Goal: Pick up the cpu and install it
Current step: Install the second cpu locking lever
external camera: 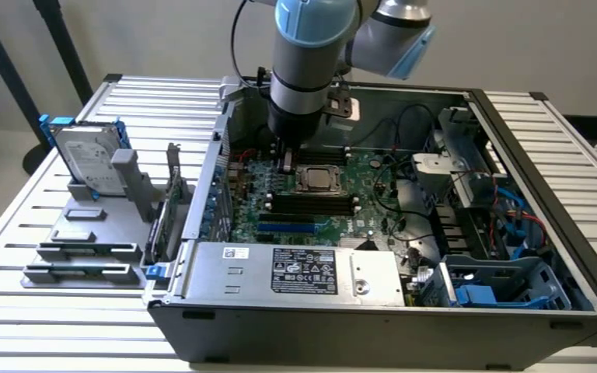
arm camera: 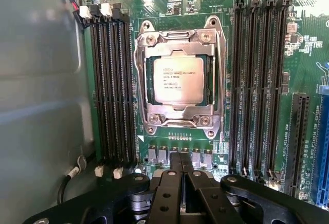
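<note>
The cpu (arm camera: 178, 80), a small silvery square chip with printed text, lies flat in the metal-framed socket (arm camera: 141, 75) on the green motherboard. In the exterior view the cpu (external camera: 319, 179) sits mid-board inside the open computer case. My gripper (arm camera: 181, 168) hovers just beside the socket, its two black fingers pressed together with nothing between them. The exterior view shows the gripper (external camera: 286, 160) low over the board, at the socket's edge toward that view's left and rear. The arm's grey and blue wrist stands upright above it.
Black memory slots (arm camera: 110, 90) flank the socket on both sides. A grey case wall (arm camera: 41, 90) rises close by. Outside the case stand a blue-framed hard drive (external camera: 86, 159) and a grey fixture (external camera: 81, 260) holding memory sticks. A power supply (external camera: 298, 272) fills the case's front.
</note>
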`<control>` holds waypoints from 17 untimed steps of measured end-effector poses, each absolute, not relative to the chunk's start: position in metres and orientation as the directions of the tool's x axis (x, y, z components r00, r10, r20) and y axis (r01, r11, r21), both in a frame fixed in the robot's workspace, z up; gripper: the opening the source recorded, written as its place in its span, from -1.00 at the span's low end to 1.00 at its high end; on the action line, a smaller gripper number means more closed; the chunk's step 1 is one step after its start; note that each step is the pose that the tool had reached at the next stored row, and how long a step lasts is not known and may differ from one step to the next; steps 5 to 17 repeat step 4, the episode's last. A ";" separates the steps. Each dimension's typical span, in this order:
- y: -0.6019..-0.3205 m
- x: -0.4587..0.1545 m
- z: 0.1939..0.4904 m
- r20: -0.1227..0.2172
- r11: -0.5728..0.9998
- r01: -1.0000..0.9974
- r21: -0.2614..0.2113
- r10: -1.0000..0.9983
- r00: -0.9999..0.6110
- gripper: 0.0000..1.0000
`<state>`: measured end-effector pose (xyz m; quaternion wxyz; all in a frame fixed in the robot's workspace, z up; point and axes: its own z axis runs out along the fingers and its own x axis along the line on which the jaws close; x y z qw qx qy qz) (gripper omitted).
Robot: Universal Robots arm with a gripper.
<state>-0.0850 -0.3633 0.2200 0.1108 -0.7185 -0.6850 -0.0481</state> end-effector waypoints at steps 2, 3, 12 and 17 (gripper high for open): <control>-0.363 -0.085 0.220 0.221 -0.037 0.995 -0.093 0.974 0.057 -0.79; -0.363 -0.085 0.220 0.221 -0.037 0.995 -0.093 0.974 0.057 -0.79; -0.363 -0.085 0.220 0.221 -0.037 0.995 -0.093 0.974 0.057 -0.79; -0.363 -0.085 0.220 0.221 -0.037 0.995 -0.093 0.974 0.057 -0.79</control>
